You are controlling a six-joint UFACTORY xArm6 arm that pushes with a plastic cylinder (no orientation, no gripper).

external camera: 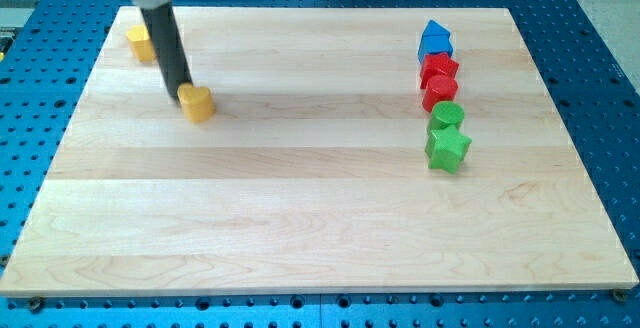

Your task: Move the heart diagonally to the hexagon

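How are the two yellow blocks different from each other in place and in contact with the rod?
The yellow heart lies further from the view's top than the yellow hexagon, which sits near the board's top-left corner. My tip is at the heart's left edge; the hexagon stands apart, partly behind the rod. Both are yellow.

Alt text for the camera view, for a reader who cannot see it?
My tip touches the yellow heart from the upper left on a wooden board; a yellow hexagon sits near the top-left corner. Blue, red and green blocks line the right.
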